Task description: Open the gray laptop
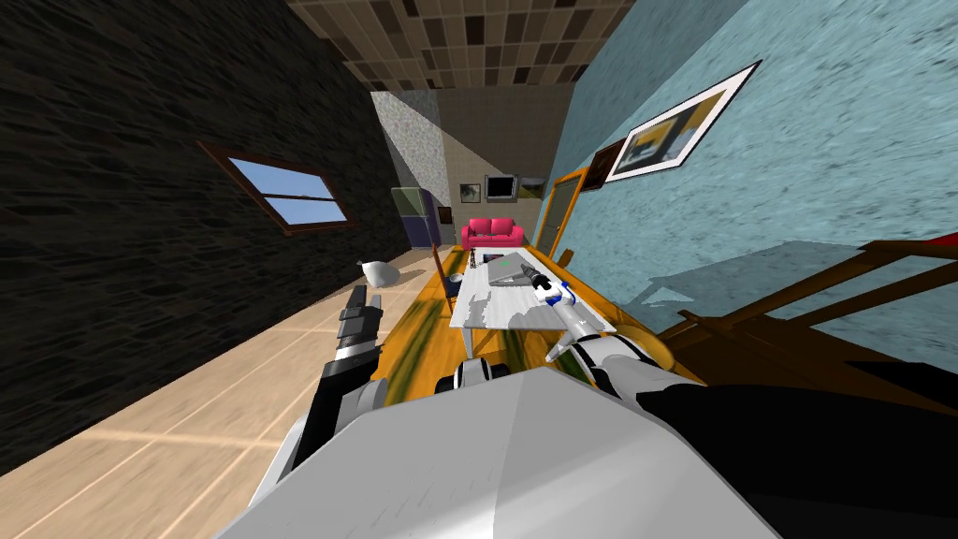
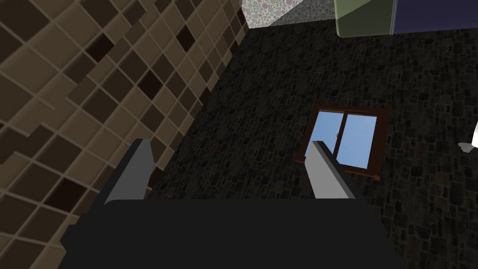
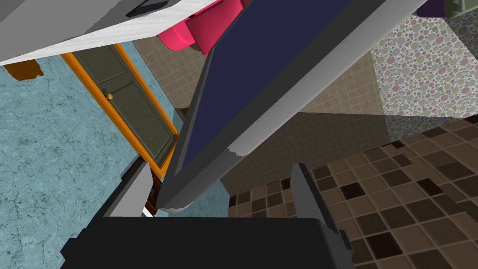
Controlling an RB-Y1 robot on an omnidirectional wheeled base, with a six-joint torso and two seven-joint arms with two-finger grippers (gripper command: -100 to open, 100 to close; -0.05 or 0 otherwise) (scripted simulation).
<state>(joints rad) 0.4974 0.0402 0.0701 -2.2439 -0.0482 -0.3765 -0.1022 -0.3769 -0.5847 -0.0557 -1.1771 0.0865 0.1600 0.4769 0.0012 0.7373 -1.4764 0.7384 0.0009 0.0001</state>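
Observation:
The grey laptop (image 1: 500, 272) lies at the far half of the white table (image 1: 486, 311). My right arm reaches over the table, and its gripper (image 1: 530, 273) is at the laptop's right side. In the right wrist view the lid (image 3: 284, 74) stands lifted, with its dark blue screen (image 3: 233, 65) showing. The lid's grey corner lies between the fingers of the right gripper (image 3: 220, 166), which stand open and apart from it. My left gripper (image 1: 359, 301) hangs left of the table over the floor, and in its own view (image 2: 228, 145) it is open and empty.
A wooden chair (image 1: 443, 281) stands at the table's left side on an orange rug (image 1: 412, 327). A white rounded object (image 1: 379, 272) lies on the floor to the left. Brown wooden furniture (image 1: 823, 299) is close on the right. A pink sofa (image 1: 491, 231) stands beyond the table.

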